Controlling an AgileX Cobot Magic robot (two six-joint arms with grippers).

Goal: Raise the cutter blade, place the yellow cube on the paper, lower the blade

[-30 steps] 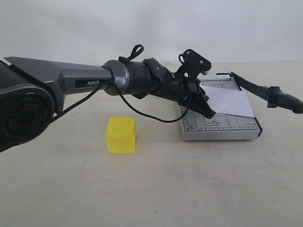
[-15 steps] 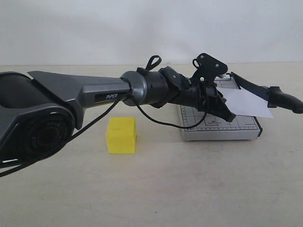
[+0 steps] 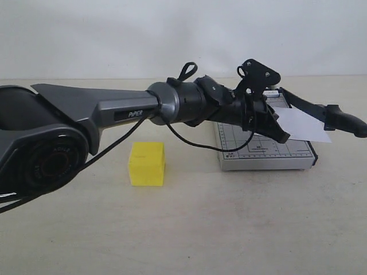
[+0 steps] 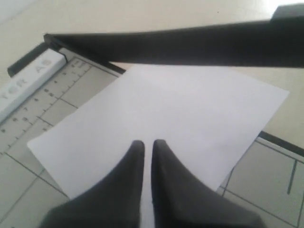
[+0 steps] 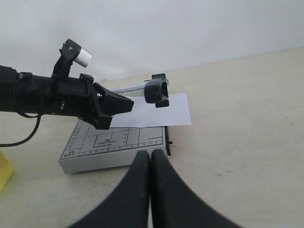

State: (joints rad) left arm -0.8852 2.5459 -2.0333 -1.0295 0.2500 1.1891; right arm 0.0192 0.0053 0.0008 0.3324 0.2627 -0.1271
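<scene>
The grey gridded cutter base (image 3: 269, 156) lies right of centre, and its black cutter blade (image 3: 309, 105) stands raised at a slant above the right edge. The white paper (image 3: 304, 124) lies on the base and overhangs that edge under the blade. My left gripper (image 3: 284, 137) reaches across, shut, its tips (image 4: 147, 142) on or just above the paper (image 4: 180, 109); I cannot tell if they touch. The yellow cube (image 3: 147, 164) sits on the table left of the base. My right gripper (image 5: 151, 154) is shut and empty, in front of the base (image 5: 109, 142).
The left arm's grey forearm (image 3: 103, 109) and its cable span the table from the left, above the cube. A white ruler strip (image 4: 28, 78) runs along the base's hinge end. The pale table (image 3: 229, 229) stretches out in front, with a white wall behind.
The left arm has reached farther right, and the paper has slid right with it, now overhanging the base under the blade. The cube, blade and right gripper have not moved.
</scene>
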